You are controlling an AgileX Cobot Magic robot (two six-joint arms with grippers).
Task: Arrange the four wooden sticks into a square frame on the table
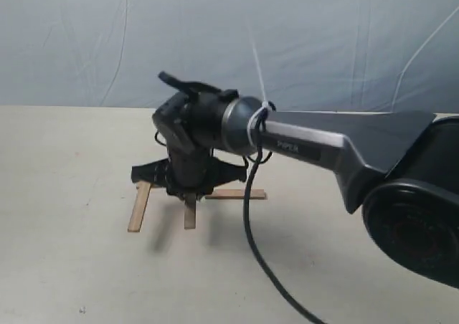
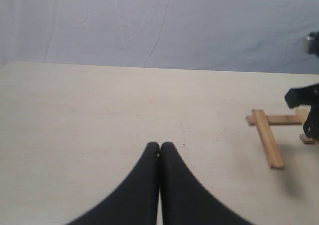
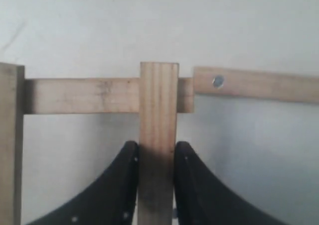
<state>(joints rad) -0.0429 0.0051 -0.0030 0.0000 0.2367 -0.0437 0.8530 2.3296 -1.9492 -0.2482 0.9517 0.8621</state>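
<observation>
- Black fingers of the right gripper are seen closest, narrowed to a stick's width and clamped on both long edges of one wooden stick.
- That stick's free end is held above a second stick, which runs crosswise just beyond the fingertips.
- A third stick, marked with a small dark dot, is met at the second's end, just beside the held one; whether the two overlap cannot be told.
- A fourth stick is set parallel to the held one, off to the hand's side, touching the crosswise stick's other end.
- The step in hand is judged to be the setting down of a side; no closed square is formed yet on the table.
- A gentle release is called for next, so the crosswise stick is not nudged, and the dotted stick would need carrying round to the open side near the wrist.
- The left gripper is pressed fully together with nothing in it, well apart from the sticks.
</observation>
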